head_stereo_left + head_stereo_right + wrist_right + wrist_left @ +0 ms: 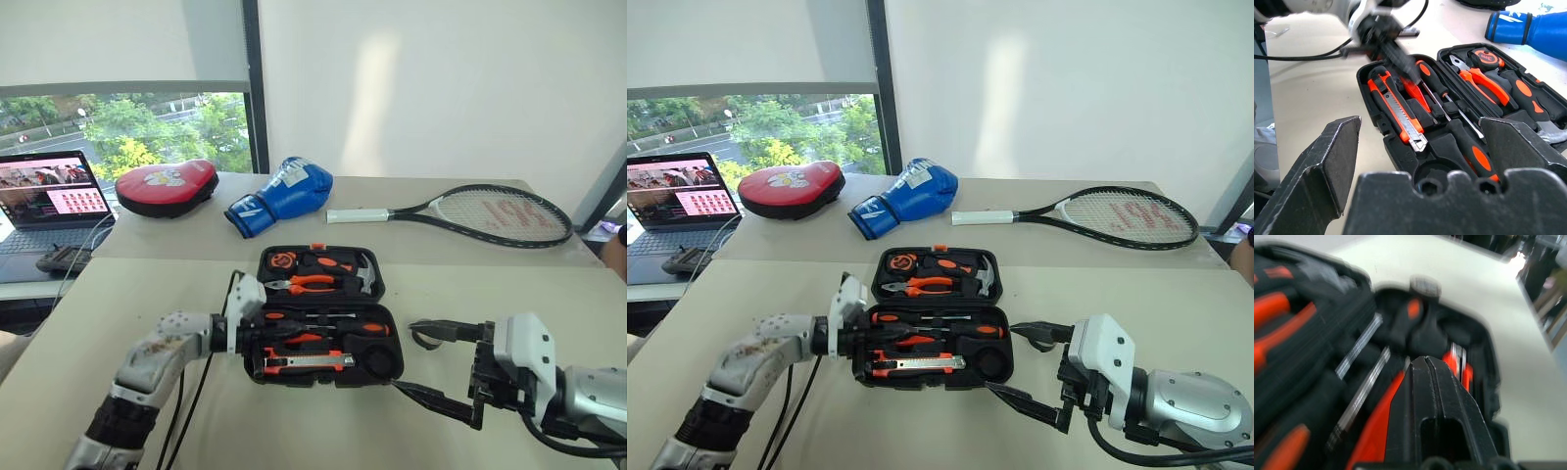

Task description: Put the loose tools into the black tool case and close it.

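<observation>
Two halves of the black tool case [323, 315] lie open near the middle of the desk [88, 323], toward its front edge; left gripper [257, 335] sits at the case's left edge, fingers pressed together, empty; right gripper [431, 362] waits beside the case's right edge, fingers spread wide; utility knife [1400, 117] and screwdrivers [1437, 90] lie inside.

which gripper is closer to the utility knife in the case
Left. The left gripper, shut, reaches into the black tool case right beside the utility knife. The right gripper is open, outside the case off its right edge.
</observation>
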